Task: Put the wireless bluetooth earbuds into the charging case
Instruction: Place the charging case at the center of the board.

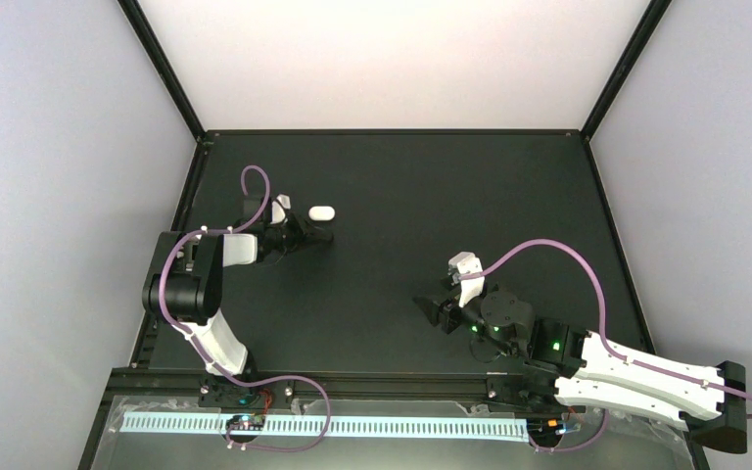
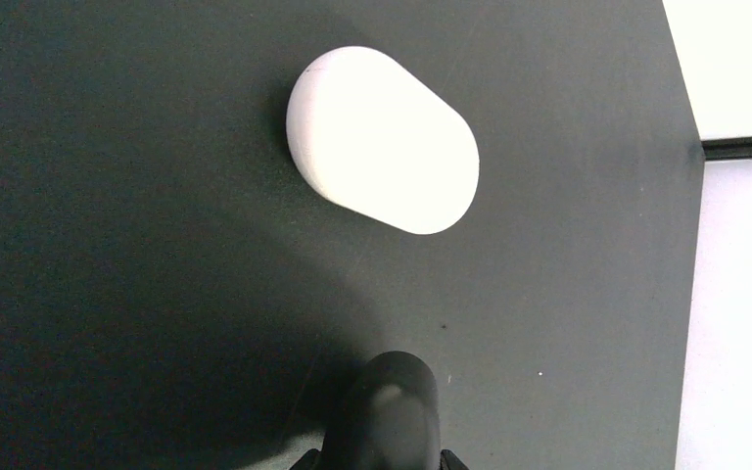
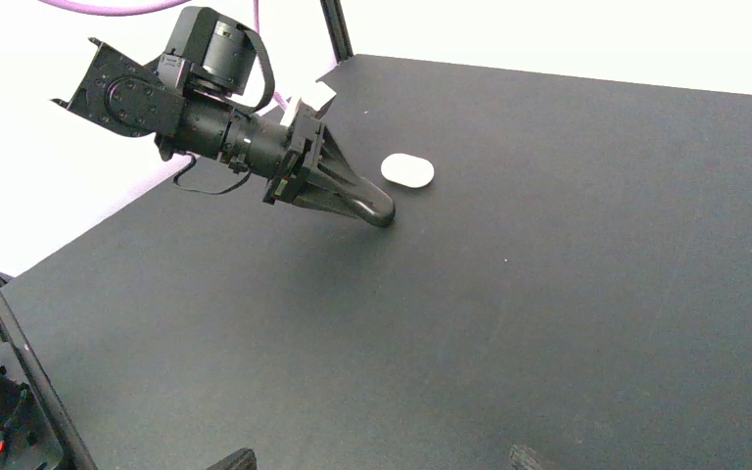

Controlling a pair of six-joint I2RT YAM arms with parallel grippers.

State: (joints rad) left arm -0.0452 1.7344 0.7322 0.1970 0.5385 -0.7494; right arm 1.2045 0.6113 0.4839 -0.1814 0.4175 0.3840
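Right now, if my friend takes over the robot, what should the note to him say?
Left gripper: shut, tip down close to the black table, just beside the white charging case, not touching it.
Right gripper: open and empty, far off to the right of the case.
Case: lies flat and looks closed.
Earbuds: none can be seen in any view.
Done: nothing that shows.
Left: find the earbuds, open the case, put both in.
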